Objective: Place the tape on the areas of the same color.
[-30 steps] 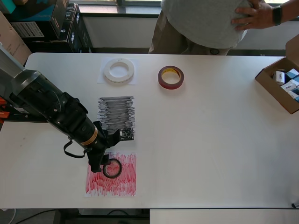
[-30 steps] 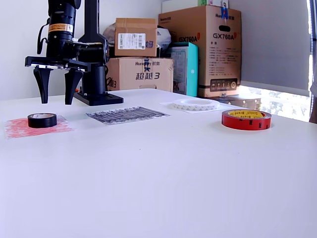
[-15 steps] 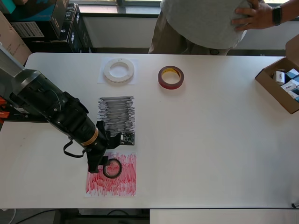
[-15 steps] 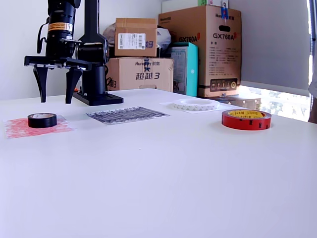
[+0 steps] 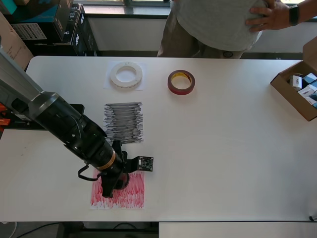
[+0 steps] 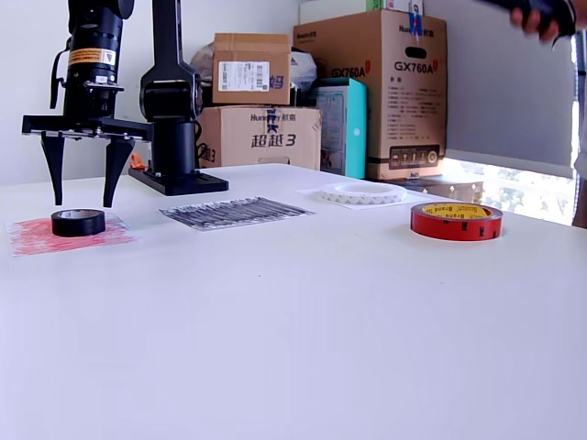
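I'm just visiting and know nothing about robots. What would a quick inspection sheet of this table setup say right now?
Surface: white table, mostly bare.
Job's things: black tape lies on the red patch, the wrong color. White tape sits on the white patch. Red tape lies on bare table. Black patch holds nothing.
Clutter: open carton of small boxes at the table's edge, on the overhead view's right.
Grippers: gripper open, poised over the black tape, not touching it.
Cables: a black loop hangs by the arm's wrist.
Surroundings: stacked cardboard boxes behind the table; a person stands at the far side.
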